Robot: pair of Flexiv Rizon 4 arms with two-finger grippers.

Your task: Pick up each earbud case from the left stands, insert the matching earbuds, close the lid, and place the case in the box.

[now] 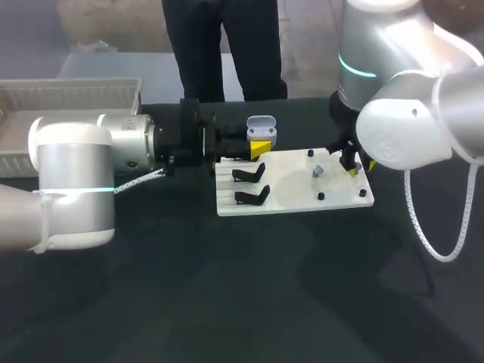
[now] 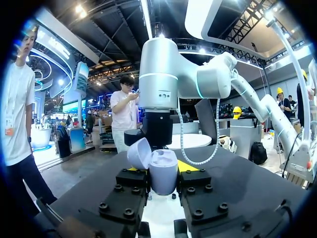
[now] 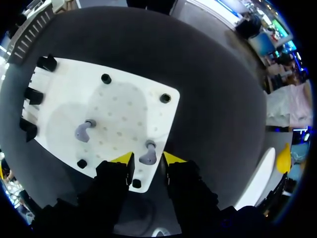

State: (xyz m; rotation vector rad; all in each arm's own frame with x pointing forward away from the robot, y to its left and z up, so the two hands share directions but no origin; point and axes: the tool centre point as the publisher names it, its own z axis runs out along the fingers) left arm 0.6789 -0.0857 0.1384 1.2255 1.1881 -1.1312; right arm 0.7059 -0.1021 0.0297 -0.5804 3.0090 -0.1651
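Screening right tool partly: right arm.

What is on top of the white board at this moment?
Two lilac earbuds: the free earbud and the other earbud, inside the open right pincer. Also black stands and pegs. The pincer hides the board beneath it.

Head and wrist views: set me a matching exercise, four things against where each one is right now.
1. lavender plastic earbud case, lid open
2. lavender earbud near the white board edge
3. other lavender earbud
4. black stands

A. empty, on the board
B. between the open right tool tips
C. gripped by the left tool
D. lying on the board, ahead of the right tool

Pairs: 1-C, 2-B, 3-D, 4-A.
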